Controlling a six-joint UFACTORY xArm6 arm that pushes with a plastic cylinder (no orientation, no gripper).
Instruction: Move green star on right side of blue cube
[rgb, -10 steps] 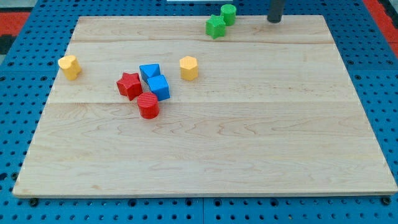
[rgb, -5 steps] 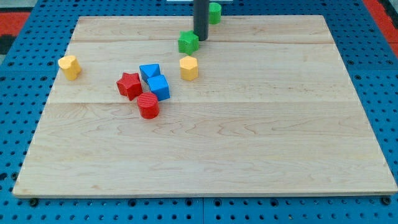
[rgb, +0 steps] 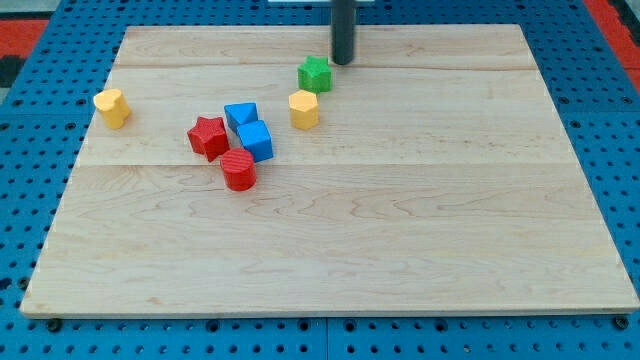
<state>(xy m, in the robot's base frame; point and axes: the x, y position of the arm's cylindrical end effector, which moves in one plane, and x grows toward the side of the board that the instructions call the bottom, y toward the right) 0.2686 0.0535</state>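
Observation:
The green star (rgb: 314, 74) lies in the upper middle of the wooden board (rgb: 400, 220), just above the yellow block (rgb: 303, 108) and almost touching it. My tip (rgb: 343, 62) is close to the star's upper right. The blue cube (rgb: 256, 141) sits left and below, in a cluster with another blue block (rgb: 241, 115), a red star (rgb: 208, 136) and a red cylinder (rgb: 238, 170). The green star is up and to the right of the blue cube, with the yellow block between them.
A second yellow block (rgb: 112, 107) sits near the board's left edge. The green cylinder seen earlier at the view's top does not show; the rod stands where it was.
The green star has been pushed down and left from the top edge to just above the yellow block. My tip came in from the top right and now stands at the star's upper right.

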